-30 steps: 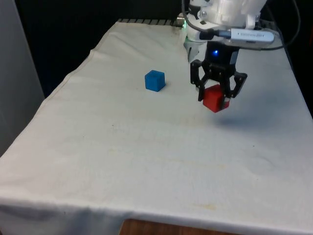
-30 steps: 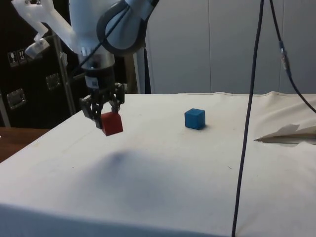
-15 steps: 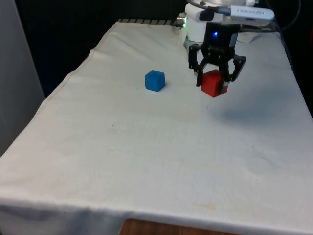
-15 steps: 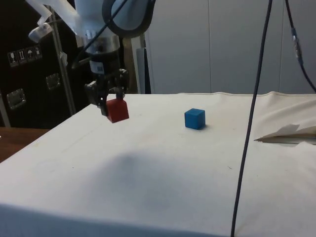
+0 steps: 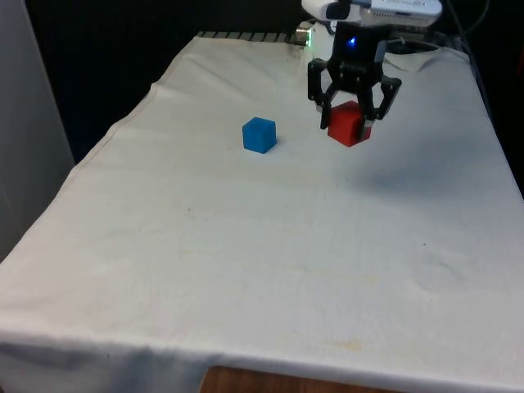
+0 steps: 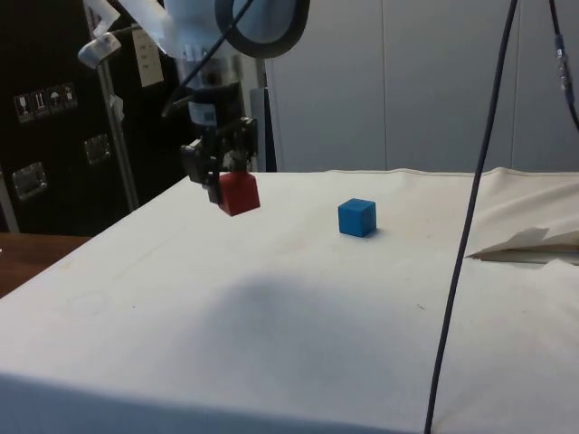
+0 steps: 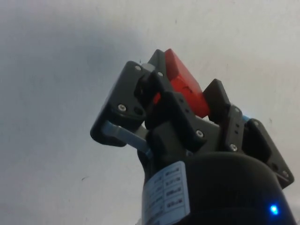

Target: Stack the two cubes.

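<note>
My black gripper (image 5: 350,115) is shut on a red cube (image 5: 346,124) and holds it in the air above the white cloth. From the side the red cube (image 6: 239,193) hangs tilted between the fingers, well off the table. The wrist view has the red cube (image 7: 183,87) wedged between the two black fingers (image 7: 125,102). A blue cube (image 5: 259,134) rests on the cloth towards the front view's left of the gripper, apart from it. In the side view the blue cube (image 6: 357,217) sits past the held red cube.
A dark cable (image 6: 470,208) hangs down across the side view. A fold of cloth (image 6: 529,240) lies raised at the table's edge there. The table's near edge (image 5: 246,360) crosses the front view low down.
The gripper has risen with the red cube and shifted towards the blue cube, a little to the front view's left. The blue cube has not moved.
</note>
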Tool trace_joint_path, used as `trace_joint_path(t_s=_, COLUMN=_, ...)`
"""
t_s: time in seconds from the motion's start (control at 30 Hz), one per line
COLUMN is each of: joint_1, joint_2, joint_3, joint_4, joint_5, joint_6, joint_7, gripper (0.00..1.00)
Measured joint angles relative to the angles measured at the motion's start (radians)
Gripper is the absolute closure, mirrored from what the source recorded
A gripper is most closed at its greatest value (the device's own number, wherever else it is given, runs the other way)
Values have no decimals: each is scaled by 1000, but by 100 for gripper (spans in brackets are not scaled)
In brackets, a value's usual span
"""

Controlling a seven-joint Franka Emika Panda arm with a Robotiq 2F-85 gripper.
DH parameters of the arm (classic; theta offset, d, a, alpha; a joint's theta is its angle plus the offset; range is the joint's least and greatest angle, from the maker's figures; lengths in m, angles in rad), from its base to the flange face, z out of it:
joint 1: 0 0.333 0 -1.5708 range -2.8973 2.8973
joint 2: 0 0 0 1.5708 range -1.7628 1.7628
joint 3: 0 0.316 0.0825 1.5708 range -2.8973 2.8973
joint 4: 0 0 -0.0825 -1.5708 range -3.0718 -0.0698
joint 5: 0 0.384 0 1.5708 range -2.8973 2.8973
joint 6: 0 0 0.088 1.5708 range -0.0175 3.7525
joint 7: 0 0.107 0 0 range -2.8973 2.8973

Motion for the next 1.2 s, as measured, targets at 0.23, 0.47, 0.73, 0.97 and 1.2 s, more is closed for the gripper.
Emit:
trace_joint_path(t_s=0.23, joint_1=-6, joint_2=-58, joint_3=-10, joint_4=-81, joint_5=0, joint_6=27, joint_7=-38, gripper=87)
trace_joint_path(t_s=0.47, joint_1=-10, joint_2=-88, joint_3=-17, joint_4=-126, joint_5=0, joint_6=53, joint_7=-60, gripper=87)
trace_joint_path(t_s=0.73, joint_1=-18, joint_2=-125, joint_3=-20, joint_4=-186, joint_5=0, joint_6=95, joint_7=-82, gripper=87)
trace_joint_path(t_s=0.97, joint_1=-20, joint_2=-157, joint_3=-28, joint_4=-237, joint_5=0, joint_6=129, joint_7=-101, gripper=87)
trace_joint_path(t_s=1.2, joint_1=-22, joint_2=-191, joint_3=-38, joint_4=-290, joint_5=0, joint_6=162, joint_7=-122, gripper=87)
